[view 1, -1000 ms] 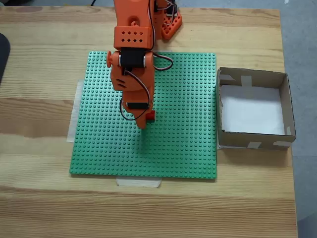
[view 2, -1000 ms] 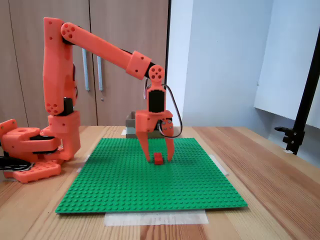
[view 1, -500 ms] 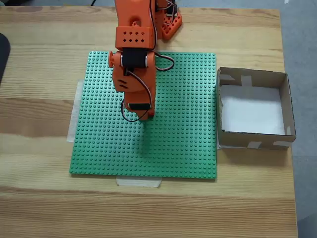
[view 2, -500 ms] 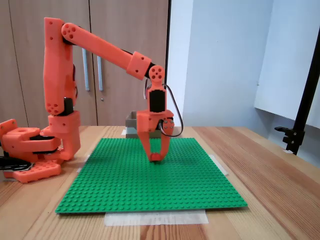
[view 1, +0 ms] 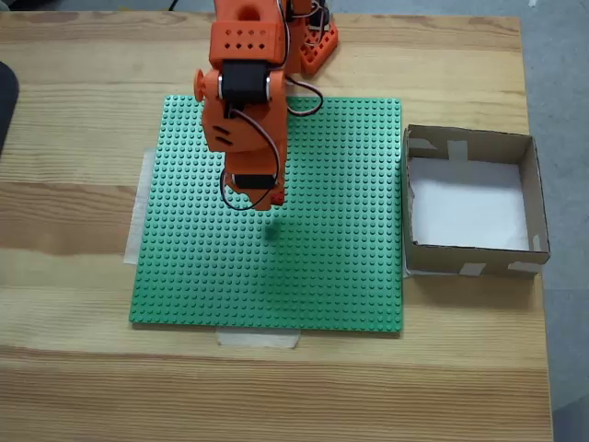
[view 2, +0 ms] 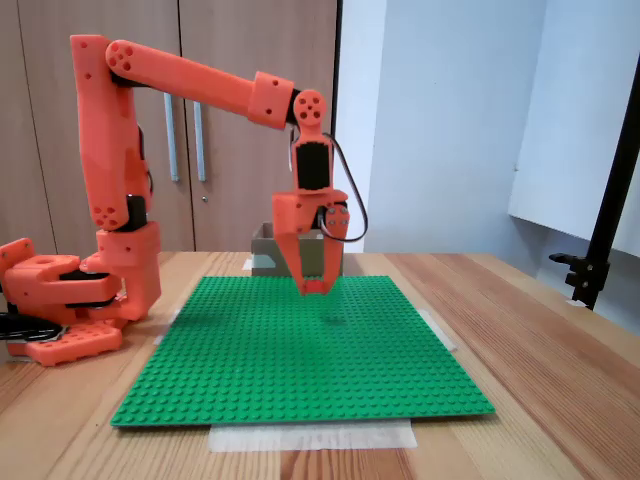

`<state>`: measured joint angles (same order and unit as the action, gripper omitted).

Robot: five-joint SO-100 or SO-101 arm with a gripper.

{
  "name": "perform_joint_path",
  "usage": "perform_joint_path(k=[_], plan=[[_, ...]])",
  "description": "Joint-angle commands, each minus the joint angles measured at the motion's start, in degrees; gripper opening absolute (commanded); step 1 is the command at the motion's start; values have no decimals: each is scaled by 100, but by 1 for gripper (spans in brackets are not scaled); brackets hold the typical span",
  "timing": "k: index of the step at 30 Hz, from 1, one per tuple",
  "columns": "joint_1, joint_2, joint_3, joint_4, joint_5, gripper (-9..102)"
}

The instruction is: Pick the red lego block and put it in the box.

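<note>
In the fixed view from above, the arm [view 1: 244, 101] reaches over the green baseplate [view 1: 331, 267], which lies taped to the wooden desk [view 1: 83, 368]. The claw [view 1: 269, 203] hangs above the plate's middle, casting a small shadow below it. Only a sliver of red shows at its tip, so the block is mostly hidden here. The box [view 1: 469, 267] sits on the desk just beside the plate's right edge, open, its white bottom bare.

In the fixed view from the side, the claw [view 2: 316, 288] is clear of the baseplate [view 2: 300, 370], its fingers drawn nearly together on the block [view 2: 316, 288], a small red piece pinched at the very tips. The box [view 2: 268, 262] shows partly behind the claw, at the far edge of the plate.

The hold looks shallow, at the fingertips only, so the block may twist or slip out during the swing toward the box, more so if the arm moves fast. Carried too low, the block or claw could catch the cardboard wall and shove the box. Let go too early, the block would land on the plate or the desk.
</note>
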<state>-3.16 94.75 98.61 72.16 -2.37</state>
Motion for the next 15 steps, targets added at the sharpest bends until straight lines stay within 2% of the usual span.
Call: perform_joint_path(k=[1,15], plan=[[-88,325,-536,290,79,2],[-729,598,-1600,1160,299,2]])
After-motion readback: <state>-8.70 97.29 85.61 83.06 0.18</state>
